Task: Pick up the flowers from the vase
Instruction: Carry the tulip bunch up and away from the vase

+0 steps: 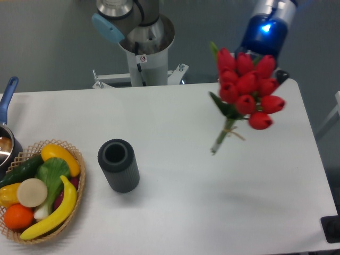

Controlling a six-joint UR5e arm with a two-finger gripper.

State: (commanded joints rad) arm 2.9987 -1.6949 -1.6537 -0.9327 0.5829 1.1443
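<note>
Tulips, a tied bunch of red buds with green leaves and pale stems (245, 93), hung above the bench's far right corner, clear of the ribbed dark grey vase (118, 165) near the left edge. My gripper (268, 66) sat mostly hidden behind the blooms, evidently clamped on them. I judged the bunch light, soft and crushable, best taken at the stems.

1. A white table (175, 207) lies below the gripper.
2. A wicker basket (79, 183) of toy fruit sits far left of the gripper.
3. A blue-handled pot (6, 135) stands at the far left edge.
</note>
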